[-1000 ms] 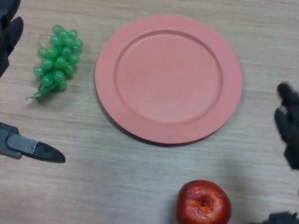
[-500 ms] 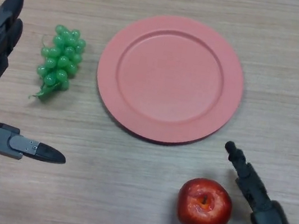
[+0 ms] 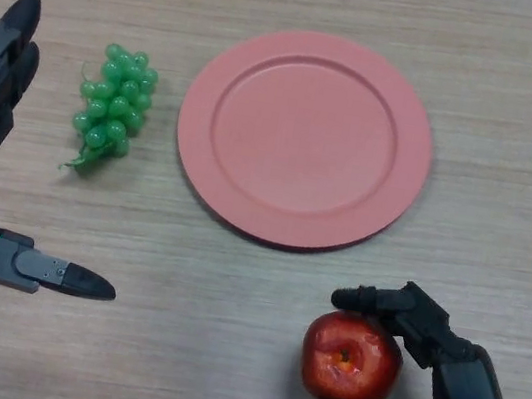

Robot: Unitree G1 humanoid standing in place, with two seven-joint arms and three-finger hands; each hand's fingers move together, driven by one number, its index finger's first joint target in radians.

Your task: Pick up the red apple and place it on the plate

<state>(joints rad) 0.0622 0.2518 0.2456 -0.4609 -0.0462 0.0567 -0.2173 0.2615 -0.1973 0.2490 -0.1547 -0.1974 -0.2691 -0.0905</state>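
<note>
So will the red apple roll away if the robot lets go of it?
Probably a little. The red apple is round and sits on flat table, so a nudge could roll it. Its shiny skin may be slippery, though the right hand curls fingers over it and thumb below, which should steady it.

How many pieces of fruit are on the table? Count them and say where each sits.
2. The red apple sits near the front, in the right hand, below the plate. The green grapes lie left of the plate. None seems hidden.
</note>
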